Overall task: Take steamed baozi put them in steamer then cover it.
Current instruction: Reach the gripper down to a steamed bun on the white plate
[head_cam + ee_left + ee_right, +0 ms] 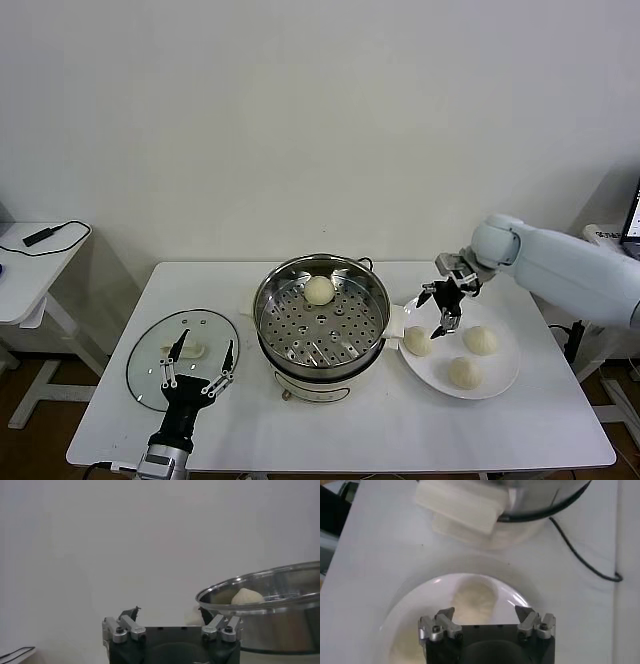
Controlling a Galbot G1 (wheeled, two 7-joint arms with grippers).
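You are hovering the right gripper (447,310), jaws apart and empty, directly over the nearest bun (417,341) on the plate (500,375) toward the table's right edge, while one bun (319,290) is sitting in the steamer (320,312) and the open left gripper (200,368) is waiting over the lid (150,360).

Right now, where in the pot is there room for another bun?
The steamer holds one baozi near its back wall; the perforated tray in front of it is bare. The plate is crowded with three buns under the open right gripper.
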